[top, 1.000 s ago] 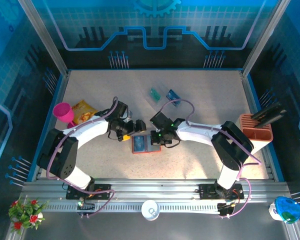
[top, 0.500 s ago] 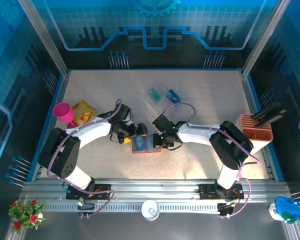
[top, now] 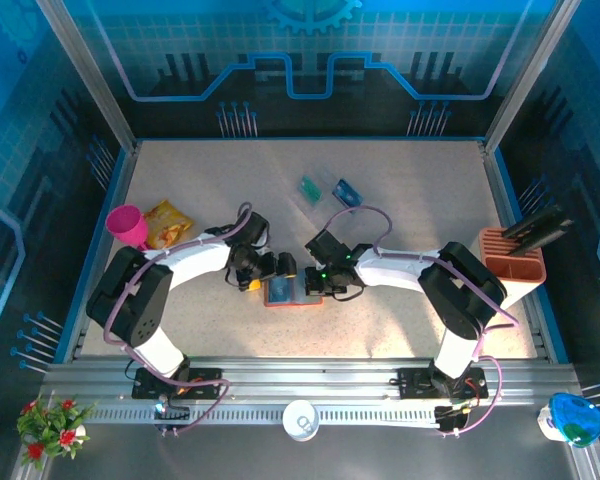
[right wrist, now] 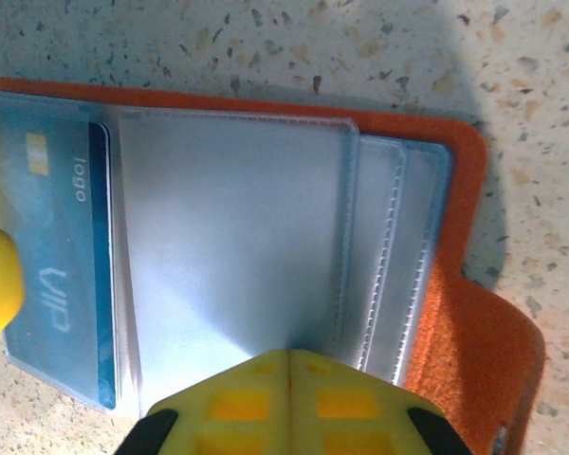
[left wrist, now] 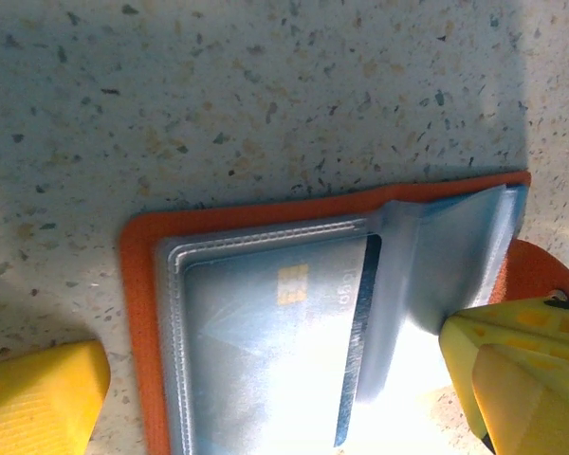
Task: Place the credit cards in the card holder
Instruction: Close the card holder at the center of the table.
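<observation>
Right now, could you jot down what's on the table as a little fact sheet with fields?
card holder: orange, lying open
card inside: VIP card, blue, in the holder
loose cards: teal card and blue card, on the table farther back
left pincer: open, beside the holder
right pincer: shut, tip at a clear sleeve

The speckled beige table [top: 410, 200] carries an orange card holder [top: 280, 290], lying open and flat near its middle. Farther back, a teal card [top: 309, 187] and a blue card [top: 346, 191] lie just beside each other. At the left edge a pink cup [top: 128, 226] sits just beside a yellow snack packet [top: 166, 222], and an orange slotted box [top: 512, 262] stands at the right edge.
</observation>
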`<state>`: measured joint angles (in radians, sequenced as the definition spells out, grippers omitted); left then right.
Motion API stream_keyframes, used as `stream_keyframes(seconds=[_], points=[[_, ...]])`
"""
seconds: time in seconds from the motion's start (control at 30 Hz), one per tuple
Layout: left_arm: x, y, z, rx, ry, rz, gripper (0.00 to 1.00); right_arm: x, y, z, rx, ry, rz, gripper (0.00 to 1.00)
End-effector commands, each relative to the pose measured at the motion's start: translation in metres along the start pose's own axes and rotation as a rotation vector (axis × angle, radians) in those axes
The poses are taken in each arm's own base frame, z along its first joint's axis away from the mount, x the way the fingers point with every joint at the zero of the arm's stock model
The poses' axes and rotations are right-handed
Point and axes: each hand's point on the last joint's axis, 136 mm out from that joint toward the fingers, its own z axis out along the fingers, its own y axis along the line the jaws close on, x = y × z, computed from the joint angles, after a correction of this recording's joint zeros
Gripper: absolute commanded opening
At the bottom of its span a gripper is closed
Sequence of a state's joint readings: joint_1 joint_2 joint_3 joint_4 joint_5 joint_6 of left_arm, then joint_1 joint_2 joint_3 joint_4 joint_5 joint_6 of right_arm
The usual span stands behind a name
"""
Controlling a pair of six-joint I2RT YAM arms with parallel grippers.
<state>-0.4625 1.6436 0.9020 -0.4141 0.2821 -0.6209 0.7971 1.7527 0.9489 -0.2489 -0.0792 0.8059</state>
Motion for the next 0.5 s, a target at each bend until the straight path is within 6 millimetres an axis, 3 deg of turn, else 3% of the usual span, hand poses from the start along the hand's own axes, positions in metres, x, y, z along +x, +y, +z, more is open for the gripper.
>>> stream_keyframes(seconds=[0.0, 0.23, 0.47], points=[[-0.004, -0.017, 0.005, 0.017, -0.001, 0.066, 0.99, 0.024, -0.029, 0.014, 0.079, 0.08, 0.038, 0.0], [-0.007, -0.037, -0.005, 0.055, -0.028, 0.102, 0.99, 0.025, -0.029, 0.015, 0.079, 0.083, 0.04, 0.0], [-0.006, -0.048, -0.03, 0.113, -0.092, 0.116, 0.99, 0.02, -0.027, 0.013, 0.069, 0.075, 0.038, 0.0]])
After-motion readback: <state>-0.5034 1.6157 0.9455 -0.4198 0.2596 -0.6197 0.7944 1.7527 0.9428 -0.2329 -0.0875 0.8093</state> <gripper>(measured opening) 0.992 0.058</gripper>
